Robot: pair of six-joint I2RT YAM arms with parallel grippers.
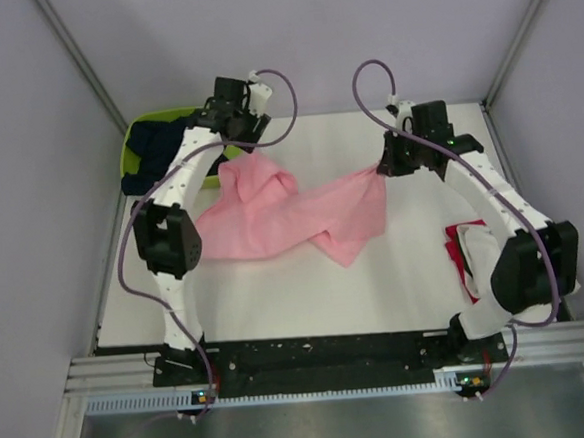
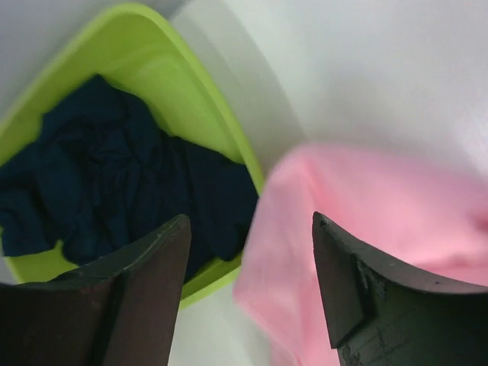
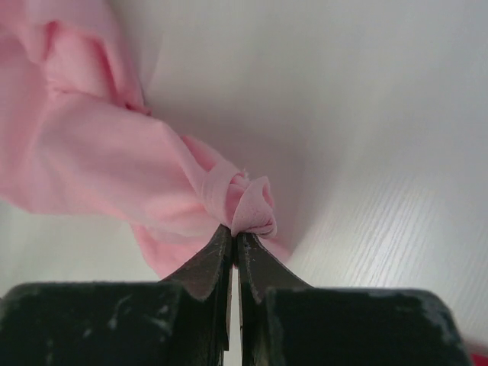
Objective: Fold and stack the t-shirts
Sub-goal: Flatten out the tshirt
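A light pink t-shirt (image 1: 292, 214) lies crumpled and stretched across the middle of the white table (image 1: 277, 290). My right gripper (image 1: 383, 164) is shut on a bunched corner of the pink t-shirt (image 3: 248, 204) and holds it well above the table. My left gripper (image 1: 229, 143) hangs open above the pink t-shirt's left end (image 2: 366, 221), nothing between its fingers (image 2: 152, 282). A dark navy t-shirt (image 2: 114, 175) lies in the lime-green basket (image 2: 198, 91). A red t-shirt with white cloth (image 1: 465, 252) lies at the right, partly under my right arm.
The lime-green basket (image 1: 141, 139) sits at the table's back left corner, close to my left gripper. Grey walls close in the table on three sides. The arms' bases stand on the black rail (image 1: 321, 352) along the near edge.
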